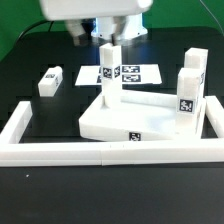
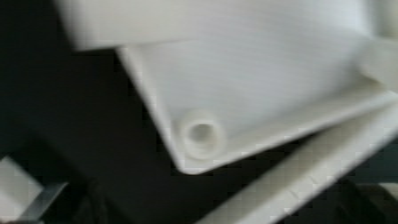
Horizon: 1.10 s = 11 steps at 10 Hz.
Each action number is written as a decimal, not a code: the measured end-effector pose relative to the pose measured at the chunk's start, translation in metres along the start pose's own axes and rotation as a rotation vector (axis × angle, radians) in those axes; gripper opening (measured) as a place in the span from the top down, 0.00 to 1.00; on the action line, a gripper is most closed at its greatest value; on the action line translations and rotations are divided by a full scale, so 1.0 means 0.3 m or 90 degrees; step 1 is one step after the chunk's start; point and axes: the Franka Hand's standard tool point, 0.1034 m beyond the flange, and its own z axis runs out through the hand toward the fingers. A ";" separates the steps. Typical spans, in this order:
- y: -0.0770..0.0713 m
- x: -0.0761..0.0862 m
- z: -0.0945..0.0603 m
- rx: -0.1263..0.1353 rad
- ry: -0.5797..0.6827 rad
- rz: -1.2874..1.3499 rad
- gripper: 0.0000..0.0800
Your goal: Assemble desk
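White plastic makes up every part of the desk here, and we judge it stiff, light and rather smooth, so it may slip if we squeeze it weakly. The desk top [image 1: 135,118] lies flat on the dark surface [image 1: 30,60], inside the low border wall [image 1: 110,152], toward the exterior view's right. One leg [image 1: 109,72] stands upright at the 11 o'clock corner of the top, and it seems to sit in its socket. Two more legs [image 1: 190,85] stand together at the 3 o'clock side, touching or just beside the top's edge; we cannot tell which. Another leg [image 1: 48,79] lies alone at 9 o'clock, well apart from the top. The marker board [image 1: 130,72] lies behind, at 12 o'clock.

In the wrist view we see a corner of the top with a round socket [image 2: 203,133], still empty.

The claw [image 1: 98,30] hangs above the upright leg, and it is spread.

For a loose leg, we think the best hold is across two flat opposite faces, near the middle, so it does not turn during insertion. The top is thin at the rim and better left on the surface.
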 end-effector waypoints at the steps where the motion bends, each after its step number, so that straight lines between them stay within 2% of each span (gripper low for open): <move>1: 0.121 0.008 0.033 -0.013 -0.012 -0.062 0.19; 2: 0.214 0.006 0.087 -0.022 -0.029 -0.119 0.19; 3: 0.239 0.005 0.119 -0.034 -0.009 -0.132 0.19; 4: 0.230 -0.007 0.121 -0.034 -0.015 -0.182 0.19; 7: 0.244 -0.014 0.134 -0.036 -0.027 -0.177 0.19; 8: 0.300 -0.027 0.185 -0.052 -0.044 -0.195 0.19; 9: 0.365 -0.058 0.232 -0.070 -0.133 -0.215 0.19; 10: 0.435 -0.043 0.248 -0.091 -0.176 -0.224 0.19; 11: 0.473 -0.054 0.238 -0.099 -0.225 -0.227 0.19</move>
